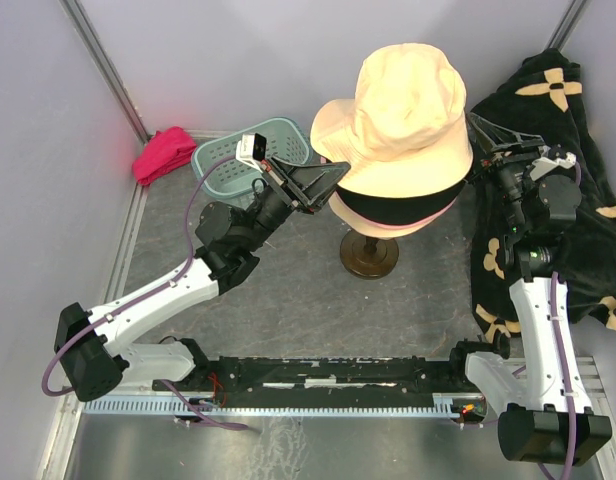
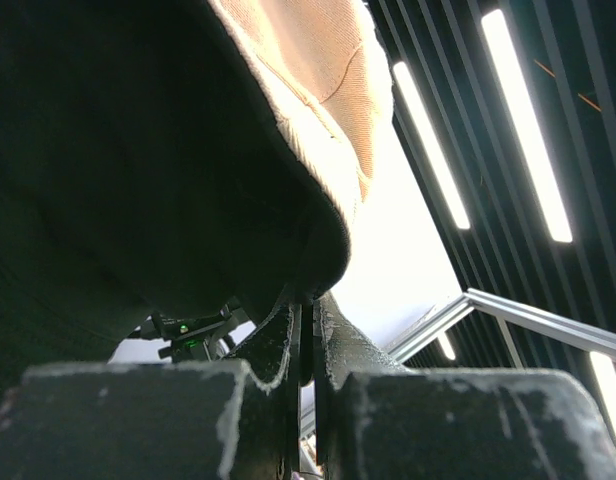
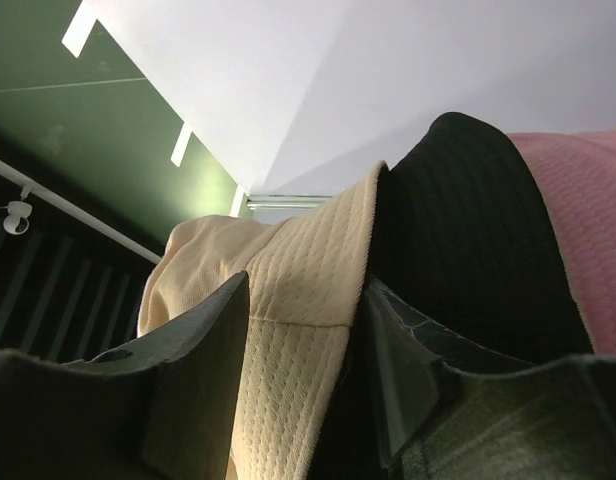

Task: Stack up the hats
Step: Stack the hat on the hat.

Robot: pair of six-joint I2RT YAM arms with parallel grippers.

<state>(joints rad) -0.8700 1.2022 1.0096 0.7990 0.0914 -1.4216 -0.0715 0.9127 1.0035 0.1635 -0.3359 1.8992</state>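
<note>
A cream hat [image 1: 408, 110] sits on top of a black hat [image 1: 398, 207] and a pink hat [image 1: 386, 227] on a stand with a round brown base [image 1: 369, 254]. My left gripper [image 1: 338, 168] is at the cream hat's left brim. In the left wrist view it [image 2: 310, 305] is shut on the brim's edge, with the cream hat [image 2: 318, 70] spreading overhead. At the right brim my right gripper [image 1: 476, 150] stands open. In the right wrist view the cream hat [image 3: 288, 300] hangs between its fingers [image 3: 198, 370], with the black hat [image 3: 458, 240] and the pink hat [image 3: 578, 200] beside it.
A teal basket [image 1: 238, 160] and a magenta cloth [image 1: 163, 153] lie at the back left. A large black cloth with beige flowers [image 1: 558, 100] is draped along the right side behind the right arm. Walls close the cell on three sides.
</note>
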